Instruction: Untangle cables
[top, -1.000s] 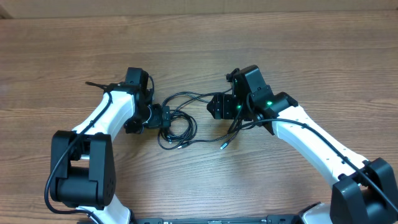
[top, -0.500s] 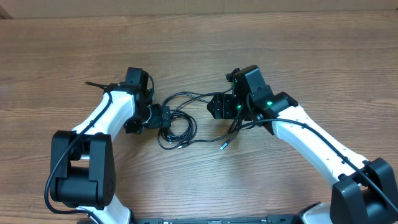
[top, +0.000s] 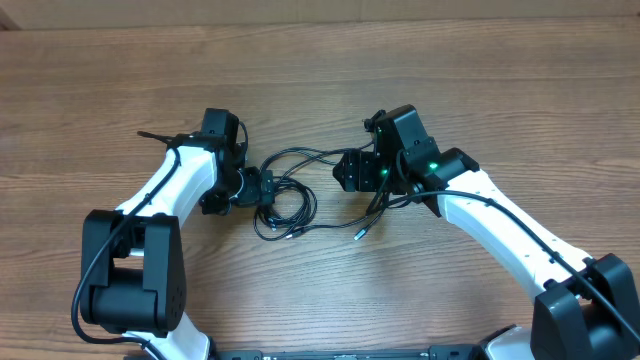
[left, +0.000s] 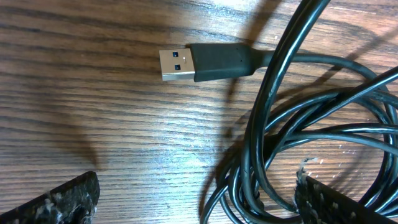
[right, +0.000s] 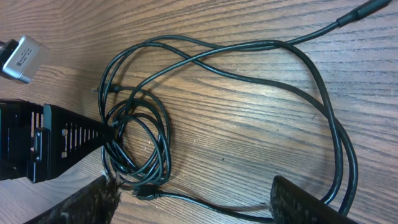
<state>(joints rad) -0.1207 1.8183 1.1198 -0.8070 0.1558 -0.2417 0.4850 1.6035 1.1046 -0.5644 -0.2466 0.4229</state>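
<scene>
Wood-grain table (left: 93, 93), thin blk cables (left: 221, 61) (round loops)

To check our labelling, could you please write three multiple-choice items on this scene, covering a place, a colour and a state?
1. Where do the cables lie? A in a box; B between the left hand and right hand; C on a shelf.
2. Their colour? A white; B red; C black.
3. The USB plug is: A lying free; B gripped; C in a socket.
Key: B, the overhead view shows them between the hands; C, every cord is black; A, it rests untouched on the table.
</scene>
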